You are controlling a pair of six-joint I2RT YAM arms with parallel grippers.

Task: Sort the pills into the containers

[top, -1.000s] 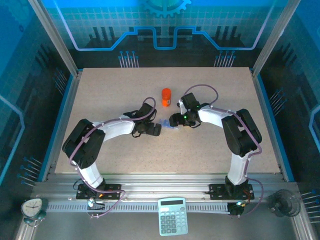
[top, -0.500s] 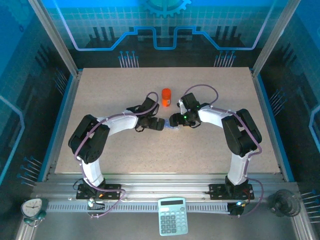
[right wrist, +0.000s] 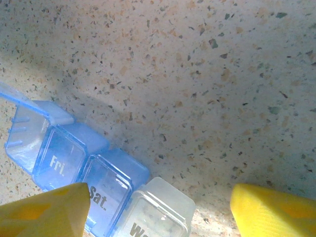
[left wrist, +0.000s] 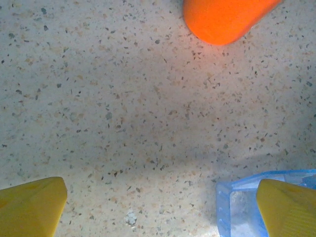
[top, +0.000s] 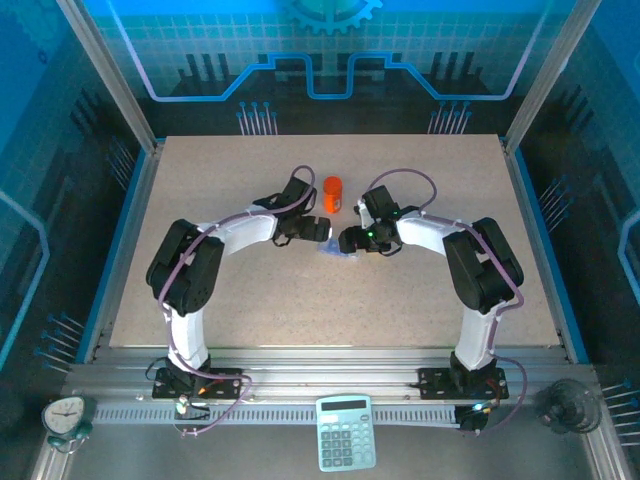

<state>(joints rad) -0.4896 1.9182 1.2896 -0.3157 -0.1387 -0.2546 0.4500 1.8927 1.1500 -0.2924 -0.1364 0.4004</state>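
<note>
The containers [right wrist: 74, 163] are a translucent blue pill box with compartments marked "Fri." and "Sat.", a clear one beside them, and one lid standing open at its left end. The box lies mid-table [top: 336, 252] between both grippers. My right gripper [right wrist: 159, 213] hangs open over its clear end, with bare table between the box and the right finger [right wrist: 276, 212]. My left gripper [left wrist: 158, 212] is open over bare table, with a box corner [left wrist: 232, 207] by its right finger. A tiny pale speck [left wrist: 131, 218] lies between the left fingers; I cannot tell if it is a pill.
An orange cylindrical bottle [top: 332, 194] stands just beyond the left gripper [top: 320, 231] and its end shows at the top of the left wrist view [left wrist: 222, 19]. A calculator [top: 345, 432] and a small clock [top: 65, 415] sit on the rail at the near edge.
My left arm has swung away from me and slightly right, from beside the pill box towards the orange bottle. The right arm and the box have stayed put.
</note>
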